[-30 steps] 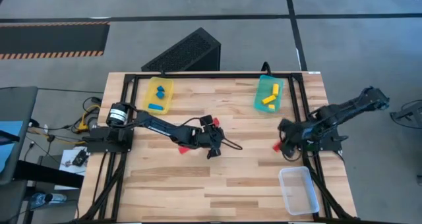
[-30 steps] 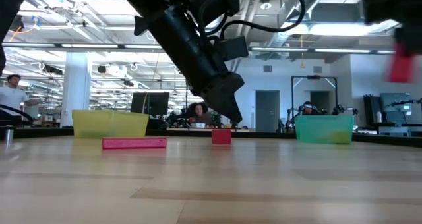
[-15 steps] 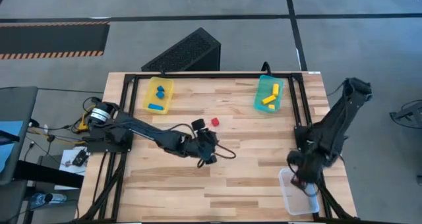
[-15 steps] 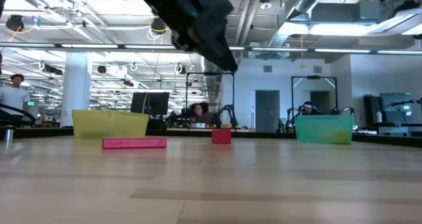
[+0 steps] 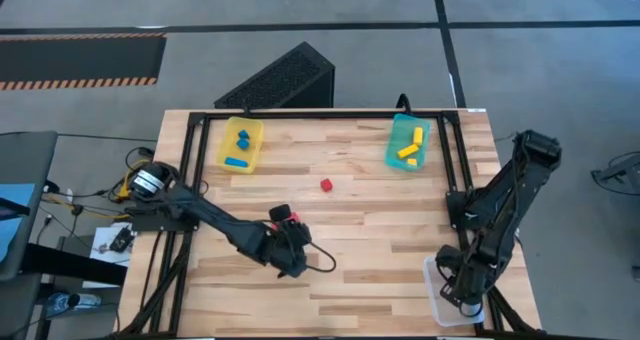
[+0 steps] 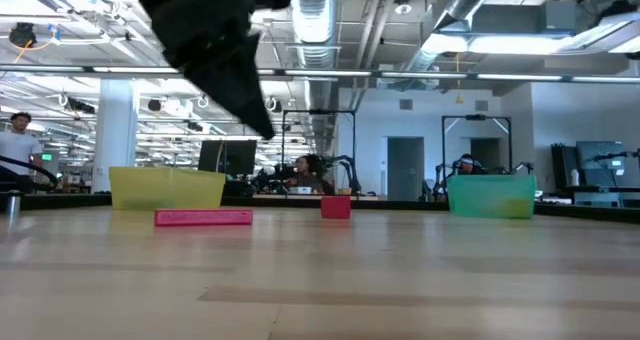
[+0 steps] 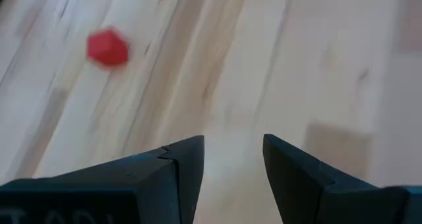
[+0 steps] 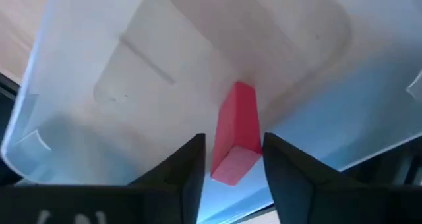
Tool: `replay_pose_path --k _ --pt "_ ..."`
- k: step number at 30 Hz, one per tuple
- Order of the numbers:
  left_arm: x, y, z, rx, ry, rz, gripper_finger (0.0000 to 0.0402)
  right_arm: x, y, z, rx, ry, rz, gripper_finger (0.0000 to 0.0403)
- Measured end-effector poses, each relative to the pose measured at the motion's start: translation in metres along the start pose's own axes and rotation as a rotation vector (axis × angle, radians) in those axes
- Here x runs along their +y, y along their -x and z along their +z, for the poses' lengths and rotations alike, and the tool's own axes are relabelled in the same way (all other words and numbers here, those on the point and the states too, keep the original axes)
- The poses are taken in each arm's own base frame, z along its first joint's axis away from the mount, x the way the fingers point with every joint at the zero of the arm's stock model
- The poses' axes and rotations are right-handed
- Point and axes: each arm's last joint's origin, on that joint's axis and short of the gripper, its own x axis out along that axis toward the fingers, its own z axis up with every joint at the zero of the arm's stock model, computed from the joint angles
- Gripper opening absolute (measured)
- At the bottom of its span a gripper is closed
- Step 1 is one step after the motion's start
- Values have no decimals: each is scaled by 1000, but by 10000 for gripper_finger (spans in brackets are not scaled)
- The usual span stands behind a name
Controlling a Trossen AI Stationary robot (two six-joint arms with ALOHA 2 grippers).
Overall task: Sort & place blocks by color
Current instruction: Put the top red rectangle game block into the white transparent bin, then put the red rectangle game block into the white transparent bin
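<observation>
Right gripper (image 8: 231, 159) hangs over the clear tray (image 5: 452, 290) at the table's near right corner, its 2 fingers (image 8: 178, 168) opening around a red bar block (image 8: 236, 133) that points down into the tray. Left gripper (image 7: 232, 159) sits over the middle-left of the wooden table (image 5: 380, 250), fingers parted with nothing between them, only bare wood below. Next to that arm in the high view lies a small red piece (image 5: 281, 214), seen in the low view as a long red bar (image 6: 203, 217) flat on the table. 1 red cube (image 5: 326, 184) stands alone near the table's centre, apart from both arms. The yellow tray (image 5: 241, 144) at the far left holds 3 blue blocks (image 5: 237, 162). The teal tray (image 5: 408, 143) at the far right holds yellow blocks (image 5: 408, 151).
</observation>
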Motion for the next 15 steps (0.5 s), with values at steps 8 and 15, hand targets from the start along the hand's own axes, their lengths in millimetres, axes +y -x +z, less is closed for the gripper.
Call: replay_pose_path --k 8,15 --pt "28 -22 -16 144 -18 97 146 21 28 -1 -229 83 140 190" --pt "66 -54 -35 308 52 116 147 42 58 -4 -516 247 278 174"
